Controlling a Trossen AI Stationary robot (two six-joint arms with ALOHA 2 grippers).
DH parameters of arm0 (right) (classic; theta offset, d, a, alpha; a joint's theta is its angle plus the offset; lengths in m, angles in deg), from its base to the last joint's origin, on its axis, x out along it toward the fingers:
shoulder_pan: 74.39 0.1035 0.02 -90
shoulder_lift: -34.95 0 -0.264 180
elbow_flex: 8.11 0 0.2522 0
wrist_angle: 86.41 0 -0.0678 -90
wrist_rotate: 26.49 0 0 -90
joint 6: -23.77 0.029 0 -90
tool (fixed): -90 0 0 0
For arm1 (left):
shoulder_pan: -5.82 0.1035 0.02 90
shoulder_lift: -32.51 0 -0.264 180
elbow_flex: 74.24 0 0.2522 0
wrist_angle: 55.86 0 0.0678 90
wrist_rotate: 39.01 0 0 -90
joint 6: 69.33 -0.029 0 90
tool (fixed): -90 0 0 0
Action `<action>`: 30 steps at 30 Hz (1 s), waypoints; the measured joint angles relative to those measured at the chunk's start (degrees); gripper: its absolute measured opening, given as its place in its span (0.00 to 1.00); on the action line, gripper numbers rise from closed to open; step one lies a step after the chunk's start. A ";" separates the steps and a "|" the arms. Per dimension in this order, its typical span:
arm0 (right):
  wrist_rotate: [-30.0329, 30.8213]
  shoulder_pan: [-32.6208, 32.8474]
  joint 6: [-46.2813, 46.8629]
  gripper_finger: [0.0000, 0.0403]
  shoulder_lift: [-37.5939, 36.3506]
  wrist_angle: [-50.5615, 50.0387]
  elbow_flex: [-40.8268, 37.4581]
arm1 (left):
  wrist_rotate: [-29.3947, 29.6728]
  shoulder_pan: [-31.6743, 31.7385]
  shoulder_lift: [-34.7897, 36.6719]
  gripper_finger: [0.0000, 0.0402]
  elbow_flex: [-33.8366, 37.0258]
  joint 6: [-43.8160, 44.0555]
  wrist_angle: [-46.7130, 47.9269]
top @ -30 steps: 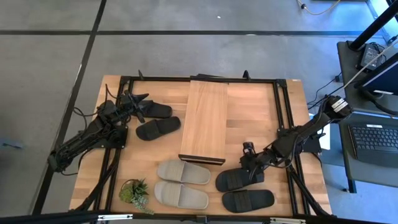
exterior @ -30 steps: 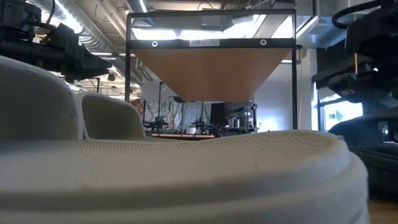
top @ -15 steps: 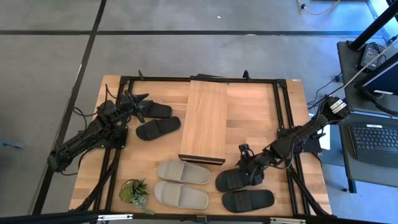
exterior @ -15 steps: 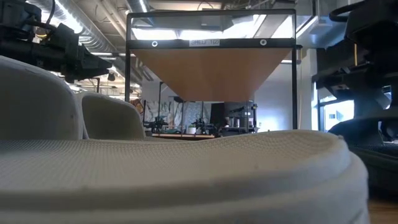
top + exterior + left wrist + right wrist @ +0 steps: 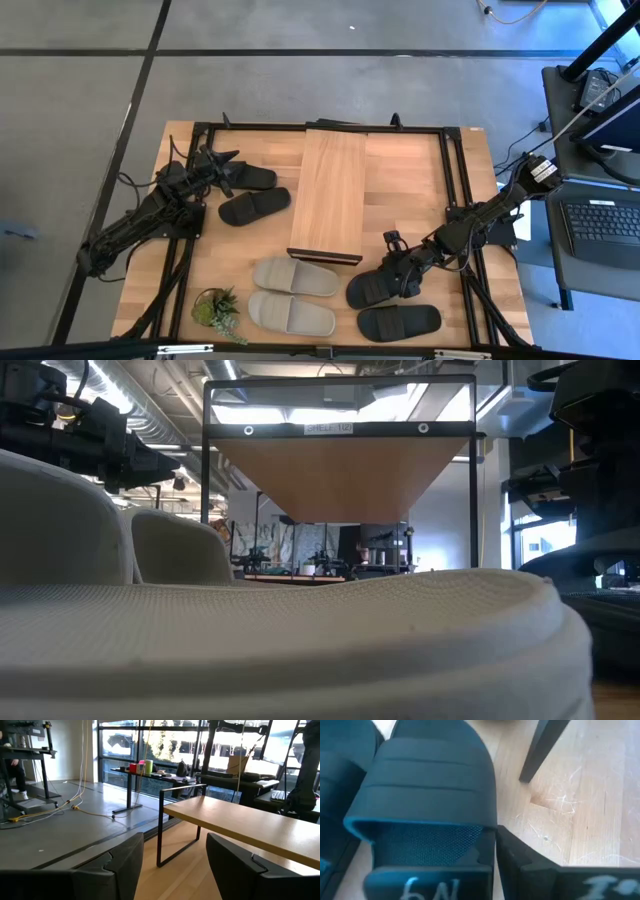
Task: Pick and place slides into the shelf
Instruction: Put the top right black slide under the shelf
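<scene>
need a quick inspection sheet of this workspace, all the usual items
surface: butcher-block tabletop, dark frame rails.
job's things: shelf mid-table, nothing on top; two black slides on its left, two beige slides near its front, two black slides at front right.
clutter: potted plant.
grippers: right gripper shut on the strap of a black slide; left gripper open by the left pair.
cables: bundles along both arms.
surroundings: laptop on a side desk.

Both arms were dark and slender, built of jointed segments with black cables trailing along them. The right arm (image 5: 490,215) carried a white tag at its elbow. The right gripper (image 5: 492,870) had matte black fingers bearing pale handwritten markings; the left gripper (image 5: 172,870) had broad, dark, flat fingers with notched edges.
</scene>
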 joint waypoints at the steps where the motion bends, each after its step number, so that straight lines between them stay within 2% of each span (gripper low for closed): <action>1: -0.02 0.00 0.51 0.03 0.00 0.00 0.00 | 0.01 -0.01 -0.01 0.52 0.00 0.00 0.00; 12: -0.69 0.00 9.99 0.01 -2.28 -6.34 0.06 | 0.10 0.01 0.00 0.52 0.00 0.00 0.28; 23: -1.06 0.02 19.67 0.00 -11.98 -26.38 -0.07 | 0.20 -0.01 0.00 0.52 0.00 0.01 0.85; 30: 6.59 -0.50 22.44 0.00 -19.01 -35.11 -0.07 | 0.27 0.01 0.00 0.52 0.00 0.00 0.87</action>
